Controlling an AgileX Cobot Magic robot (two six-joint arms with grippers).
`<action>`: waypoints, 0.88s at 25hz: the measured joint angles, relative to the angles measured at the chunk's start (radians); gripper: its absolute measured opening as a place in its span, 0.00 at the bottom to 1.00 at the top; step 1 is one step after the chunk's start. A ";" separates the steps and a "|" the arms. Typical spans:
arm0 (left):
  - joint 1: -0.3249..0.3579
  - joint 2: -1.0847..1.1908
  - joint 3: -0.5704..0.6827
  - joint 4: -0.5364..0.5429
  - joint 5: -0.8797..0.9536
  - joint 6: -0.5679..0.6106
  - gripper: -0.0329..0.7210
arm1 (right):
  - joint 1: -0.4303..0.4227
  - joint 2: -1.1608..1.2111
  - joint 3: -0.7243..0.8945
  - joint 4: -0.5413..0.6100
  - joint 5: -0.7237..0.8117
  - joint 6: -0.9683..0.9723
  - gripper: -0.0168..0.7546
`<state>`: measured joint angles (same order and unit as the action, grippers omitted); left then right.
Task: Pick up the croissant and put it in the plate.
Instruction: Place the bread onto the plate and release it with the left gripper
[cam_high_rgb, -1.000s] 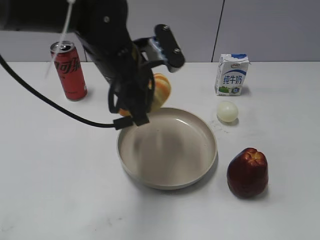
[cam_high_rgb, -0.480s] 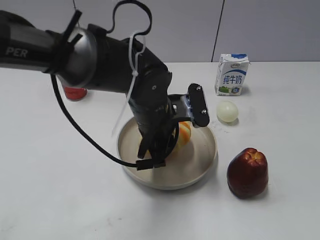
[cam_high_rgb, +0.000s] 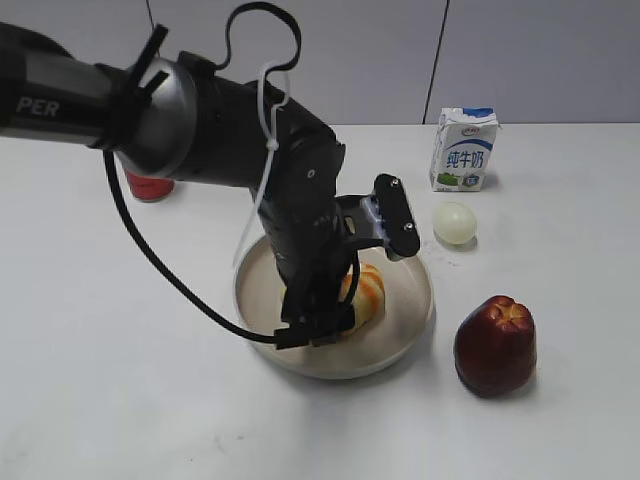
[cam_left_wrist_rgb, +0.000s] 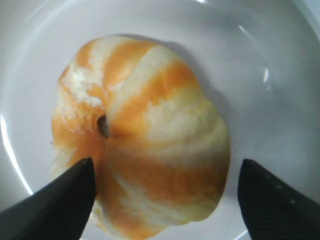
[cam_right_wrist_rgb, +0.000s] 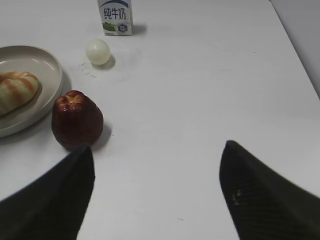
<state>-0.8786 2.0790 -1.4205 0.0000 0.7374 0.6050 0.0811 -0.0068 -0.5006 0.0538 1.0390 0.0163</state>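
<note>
The croissant (cam_high_rgb: 368, 292), pale cream with orange stripes, lies inside the beige plate (cam_high_rgb: 412, 305) at the table's middle. My left gripper (cam_high_rgb: 318, 322) is down in the plate over the croissant. In the left wrist view the croissant (cam_left_wrist_rgb: 145, 145) rests on the plate floor (cam_left_wrist_rgb: 260, 60) between the spread fingers of the left gripper (cam_left_wrist_rgb: 165, 172); the right finger stands clear of it, so the gripper is open. My right gripper (cam_right_wrist_rgb: 157, 150) is open and empty over bare table; its view shows the croissant (cam_right_wrist_rgb: 15, 90) in the plate (cam_right_wrist_rgb: 37, 62) at the left edge.
A dark red apple (cam_high_rgb: 495, 345) stands just right of the plate, also in the right wrist view (cam_right_wrist_rgb: 75, 120). A pale egg (cam_high_rgb: 453, 223) and a milk carton (cam_high_rgb: 463, 150) are behind it. A red cola can (cam_high_rgb: 150, 187) is mostly hidden behind the left arm.
The left gripper carried the croissant from behind the plate down into it. The croissant now rests on the plate floor and the jaws have spread.
</note>
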 joint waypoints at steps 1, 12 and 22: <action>0.000 -0.005 0.000 0.000 0.001 0.000 0.95 | 0.000 0.000 0.000 0.000 0.000 0.000 0.78; 0.107 -0.216 0.000 -0.144 0.074 -0.028 0.91 | 0.000 0.000 0.000 0.000 0.000 0.000 0.78; 0.515 -0.264 -0.001 -0.161 0.356 -0.234 0.86 | 0.000 0.000 0.000 0.000 0.000 0.000 0.78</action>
<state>-0.3633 1.8148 -1.4216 -0.1613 1.0929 0.3707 0.0811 -0.0068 -0.5006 0.0538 1.0390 0.0163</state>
